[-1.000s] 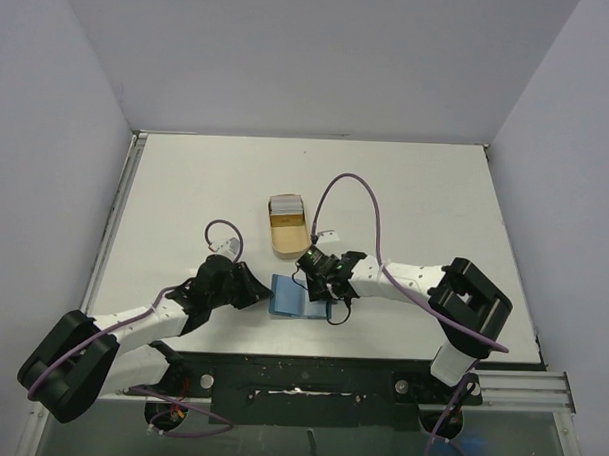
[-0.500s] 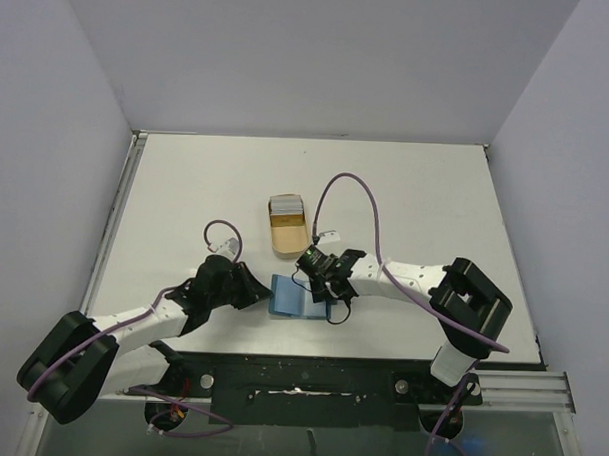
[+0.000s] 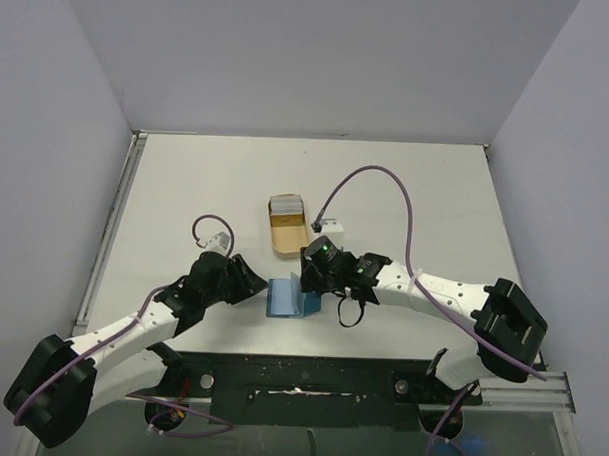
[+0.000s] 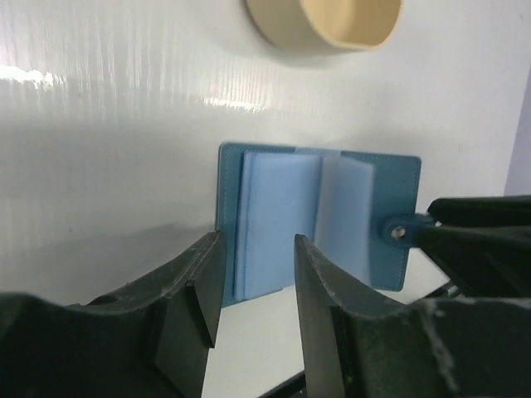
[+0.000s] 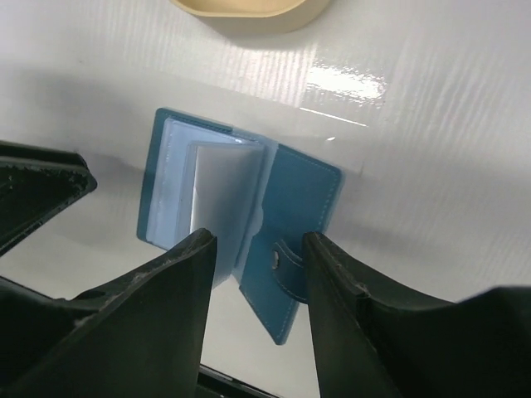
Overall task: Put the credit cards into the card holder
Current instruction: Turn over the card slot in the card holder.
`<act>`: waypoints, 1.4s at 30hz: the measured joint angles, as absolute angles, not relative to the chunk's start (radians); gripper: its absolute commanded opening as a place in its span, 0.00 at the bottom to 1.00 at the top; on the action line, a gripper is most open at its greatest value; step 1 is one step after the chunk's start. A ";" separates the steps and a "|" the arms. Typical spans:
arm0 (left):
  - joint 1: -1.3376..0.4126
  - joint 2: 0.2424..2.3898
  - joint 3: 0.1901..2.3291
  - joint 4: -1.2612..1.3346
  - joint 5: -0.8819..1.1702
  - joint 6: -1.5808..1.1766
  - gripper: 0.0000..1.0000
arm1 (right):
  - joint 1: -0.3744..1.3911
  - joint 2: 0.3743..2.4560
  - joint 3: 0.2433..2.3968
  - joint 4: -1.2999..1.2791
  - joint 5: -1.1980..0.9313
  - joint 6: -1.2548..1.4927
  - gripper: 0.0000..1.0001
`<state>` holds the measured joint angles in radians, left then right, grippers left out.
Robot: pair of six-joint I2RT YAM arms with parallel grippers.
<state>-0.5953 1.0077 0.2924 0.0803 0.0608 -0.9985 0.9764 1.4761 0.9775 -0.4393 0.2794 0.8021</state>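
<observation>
The teal card holder lies open on the table between my two grippers, its light blue pockets facing up. In the left wrist view the holder has its left half flat. In the right wrist view the holder has its right flap lifted and its snap tab hanging. My left gripper is open at the holder's left edge. My right gripper is open, its jaws on either side of the raised flap and tab. The credit cards sit stacked at the far end of the tan tray.
The tan oblong tray lies just beyond the holder and shows at the top of both wrist views. Purple cables loop over both arms. The black front rail runs along the near edge.
My right arm has swung its elbow out to the right and its gripper has shifted left over the holder. The holder's right flap now stands up. My left gripper has edged forward.
</observation>
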 measured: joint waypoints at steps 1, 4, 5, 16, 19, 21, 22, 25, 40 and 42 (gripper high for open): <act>-0.593 1.002 0.312 0.053 0.047 -0.981 0.37 | 0.976 1.467 0.958 -0.410 0.265 0.809 0.45; -0.586 0.992 0.400 -0.034 0.000 -0.917 0.33 | 0.977 1.465 0.929 -0.348 0.231 0.828 0.45; -0.582 0.992 0.426 -0.048 -0.009 -0.899 0.32 | 0.977 1.466 0.929 -0.340 0.226 0.831 0.45; -0.555 1.152 0.457 0.035 0.146 -0.838 0.40 | 0.977 1.471 0.913 -0.334 0.244 0.849 0.45; -0.555 1.183 0.429 0.083 0.200 -0.853 0.42 | 0.977 1.480 0.905 -0.343 0.262 0.850 0.43; -0.554 1.195 0.414 0.126 0.233 -0.866 0.43 | 0.977 1.484 0.890 -0.346 0.275 0.850 0.43; -0.554 1.200 0.411 0.143 0.243 -0.875 0.43 | 0.977 1.484 0.882 -0.347 0.280 0.850 0.43; -0.554 1.219 0.394 0.218 0.273 -0.904 0.43 | 0.977 1.484 0.865 -0.355 0.289 0.850 0.43; -0.560 1.293 0.345 0.358 0.312 -0.967 0.45 | 0.977 1.488 0.831 -0.338 0.302 0.854 0.43; -0.564 1.301 0.337 0.382 0.315 -0.979 0.45 | 0.977 1.492 0.828 -0.336 0.303 0.855 0.43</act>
